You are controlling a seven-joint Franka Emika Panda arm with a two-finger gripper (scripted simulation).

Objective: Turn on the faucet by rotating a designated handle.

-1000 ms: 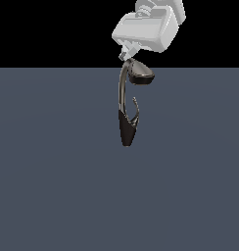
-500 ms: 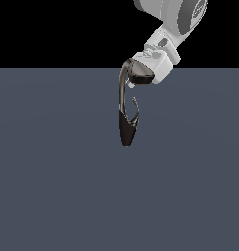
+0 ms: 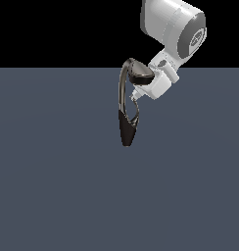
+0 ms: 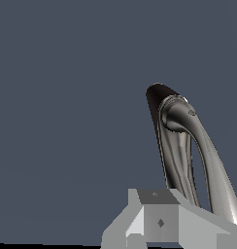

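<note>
1. My fingers (image 3: 136, 96): only a small pale tip shows below the white hand body in the exterior view, just beside the upper end of the handle (image 3: 135, 109). The wrist view shows one grey block of the hand at the frame edge, no gap visible. I cannot tell whether they are spread, narrow, or touching the lever.
2. Handle: thin silver-grey hook branching from the top of the black base, on the exterior view's right of the neck. Contact with my fingers is unresolved at this size.
3. Faucet (image 3: 125, 115): stands on the desk (image 3: 53, 171), dark base tapering down, neck curving up to the oval spout head, which overlaps my hand body in the exterior view.
4. Risk: the lever is thin and curved. If only a fingertip edge meets it, a push could slide off along the hook and turn nothing.
5. Risk: the hand body sits close to the spout head. Sweeping through the turn may press on the spout instead, stalling the motion.
6. Risk: a misjudged approach could drive the fingers into the neck.
</note>
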